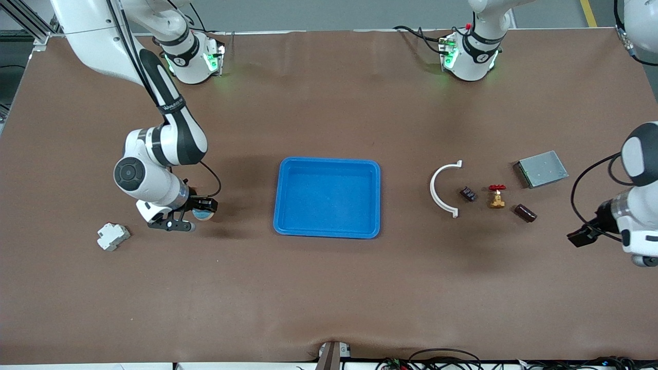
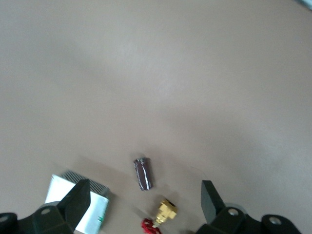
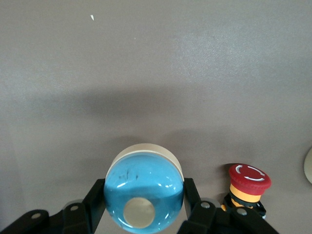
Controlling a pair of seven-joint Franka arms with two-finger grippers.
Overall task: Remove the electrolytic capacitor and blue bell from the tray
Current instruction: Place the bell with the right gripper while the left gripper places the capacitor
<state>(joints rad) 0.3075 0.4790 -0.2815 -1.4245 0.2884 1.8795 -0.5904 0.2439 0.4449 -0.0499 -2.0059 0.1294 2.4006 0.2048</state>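
Observation:
The capacitor [image 1: 525, 213], a dark brown cylinder, lies on the table toward the left arm's end; it also shows in the left wrist view [image 2: 143, 173]. My left gripper [image 1: 637, 255] hangs open and empty over the table's edge at that end, apart from the capacitor; in the left wrist view [image 2: 145, 200] its fingers stand wide. The bell [image 1: 201, 213] is a blue dome on a white base. My right gripper [image 1: 198, 216] is shut on it a little above the table; in the right wrist view the fingers [image 3: 192, 195] press both sides of the bell [image 3: 144, 187].
A blue tray [image 1: 329, 164] sits mid-table. Near the capacitor lie a brass valve [image 1: 496, 197], a small black part [image 1: 468, 193], a white curved clip [image 1: 441, 189] and a grey box [image 1: 541, 169]. A white breaker [image 1: 112, 236] and a red stop button [image 3: 248, 181] are beside the bell.

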